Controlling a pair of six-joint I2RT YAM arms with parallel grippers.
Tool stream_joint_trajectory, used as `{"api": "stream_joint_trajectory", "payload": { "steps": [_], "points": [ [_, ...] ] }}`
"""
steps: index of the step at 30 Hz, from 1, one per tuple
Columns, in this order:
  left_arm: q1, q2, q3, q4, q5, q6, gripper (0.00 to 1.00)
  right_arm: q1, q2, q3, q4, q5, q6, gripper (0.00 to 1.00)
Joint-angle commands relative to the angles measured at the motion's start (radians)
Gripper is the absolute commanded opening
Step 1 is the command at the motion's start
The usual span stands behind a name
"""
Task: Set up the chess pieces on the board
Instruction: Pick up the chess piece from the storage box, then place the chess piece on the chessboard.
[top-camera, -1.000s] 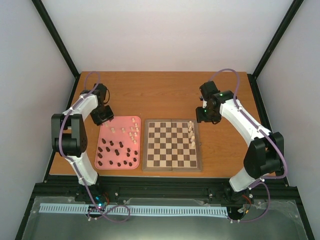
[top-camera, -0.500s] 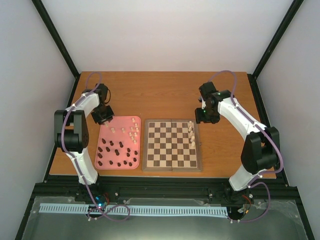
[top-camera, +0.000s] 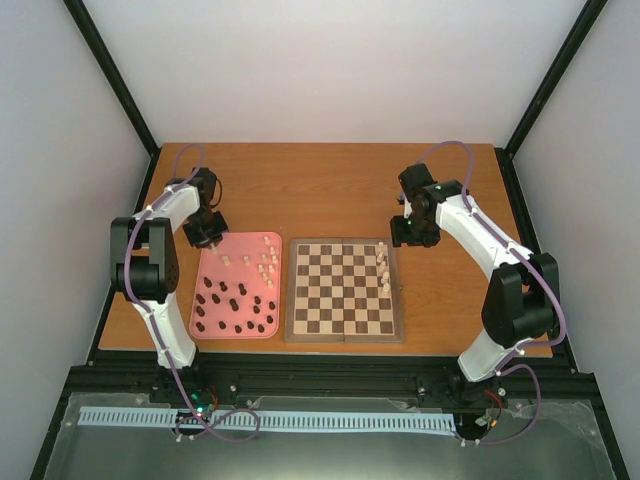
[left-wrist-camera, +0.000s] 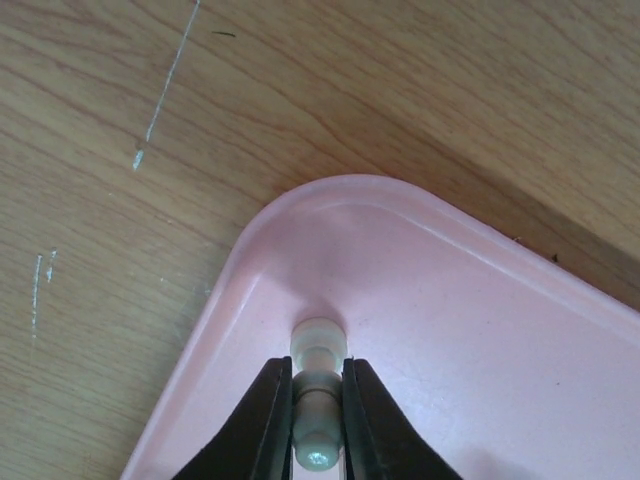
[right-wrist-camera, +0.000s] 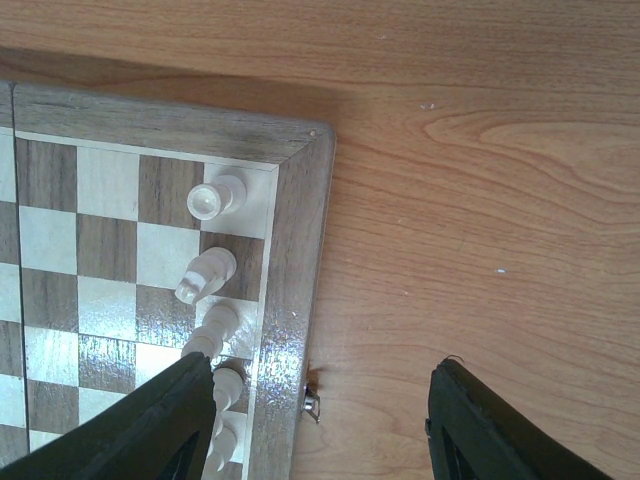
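The wooden chessboard (top-camera: 344, 290) lies mid-table with several cream-white pieces (top-camera: 382, 265) along its right column, also in the right wrist view (right-wrist-camera: 205, 272). The pink tray (top-camera: 262, 326) holds several white pieces (top-camera: 264, 265) and several dark pieces (top-camera: 235, 308). My left gripper (top-camera: 210, 238) is at the tray's far left corner, shut on a cream-white piece (left-wrist-camera: 317, 400) just above the tray floor (left-wrist-camera: 480, 340). My right gripper (top-camera: 412, 238) is open and empty above the table beside the board's far right corner (right-wrist-camera: 300, 160).
The tray's rim (left-wrist-camera: 300, 195) curves close around the held piece. A small metal clasp (right-wrist-camera: 312, 403) sticks out of the board's right edge. Black frame posts stand at the table's back corners.
My left gripper has shifted slightly down at the tray's corner. My right gripper moved a little down, off the board's corner, then held still.
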Motion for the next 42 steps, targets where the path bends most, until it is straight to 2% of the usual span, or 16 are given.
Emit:
{"api": "stream_joint_trajectory", "payload": {
  "steps": [1, 5, 10, 13, 19, 22, 26, 29, 31, 32, 42],
  "points": [
    [0.012, -0.017, 0.019, -0.004, -0.007, 0.002, 0.02, -0.010, 0.010, 0.012, 0.009, -0.006, -0.006, 0.59],
    [0.011, -0.073, 0.054, -0.042, -0.004, 0.024, 0.01, -0.010, 0.006, 0.016, 0.013, 0.005, -0.004, 0.59],
    [-0.040, -0.167, 0.199, -0.121, -0.013, 0.084, 0.01, -0.012, 0.008, 0.028, 0.026, 0.022, 0.003, 0.59],
    [-0.127, -0.179, 0.302, -0.165, 0.007, 0.158, 0.01, -0.017, 0.010, 0.024, 0.036, 0.035, 0.010, 0.59],
    [-0.387, -0.207, 0.360, -0.136, 0.258, 0.287, 0.01, -0.027, 0.006, 0.003, 0.051, 0.066, 0.051, 0.60],
    [-0.519, -0.196, 0.369, -0.100, 0.339, 0.318, 0.01, -0.028, -0.002, -0.019, 0.068, 0.087, 0.077, 0.66],
    [-0.747, -0.137, 0.427, -0.118, 0.311, 0.435, 0.01, -0.033, -0.012, -0.043, 0.095, 0.099, 0.099, 0.72],
    [-0.879, -0.096, 0.446, -0.122, 0.301, 0.482, 0.01, -0.036, -0.024, -0.056, 0.117, 0.104, 0.109, 0.82],
    [-0.930, -0.070, 0.451, -0.108, 0.326, 0.467, 0.01, -0.038, -0.027, -0.064, 0.127, 0.111, 0.108, 0.98],
    [-0.951, -0.062, 0.449, -0.097, 0.334, 0.456, 0.01, -0.041, -0.027, -0.068, 0.131, 0.113, 0.106, 1.00],
    [-1.045, -0.010, 0.401, -0.025, 0.365, 0.389, 0.01, -0.078, -0.018, -0.076, 0.171, 0.101, 0.074, 1.00]
  ]
}}
